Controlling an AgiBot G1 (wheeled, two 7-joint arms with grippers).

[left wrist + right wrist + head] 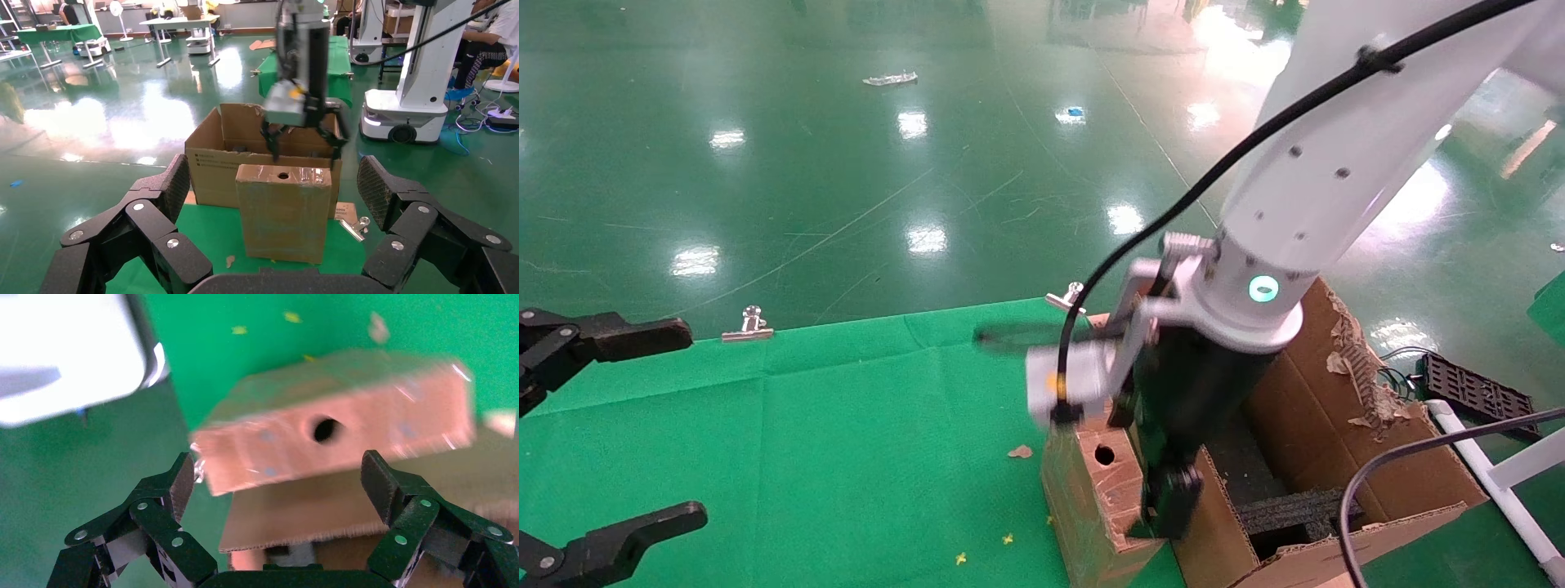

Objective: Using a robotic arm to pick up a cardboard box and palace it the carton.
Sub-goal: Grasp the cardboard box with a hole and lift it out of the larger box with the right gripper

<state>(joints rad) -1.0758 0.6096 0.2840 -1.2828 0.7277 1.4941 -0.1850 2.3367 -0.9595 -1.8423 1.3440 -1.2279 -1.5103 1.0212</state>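
Note:
The cardboard box (1101, 494) stands upright on the green cloth, hole up, against the carton's (1344, 457) near wall. The white robotic arm (1303, 196) reaches down over it. My right gripper (1144, 453) is open and empty just above the box top, one finger at each end. In the right wrist view the gripper (278, 478) hangs over the holed box (330, 429) and a carton flap (306, 508). My left gripper (621, 433) is open and idle at the table's left. Its wrist view (273, 177) faces the box (284, 214), the carton (211, 171) and the right gripper (304, 138).
Black foam pieces (1295, 510) lie in the carton, whose far flap (1361, 376) is torn. Binder clips (749, 325) (1068, 298) hold the green cloth (805, 425) at the table's far edge. A black crate (1475, 392) and white pipe frame (1500, 482) stand right of the carton.

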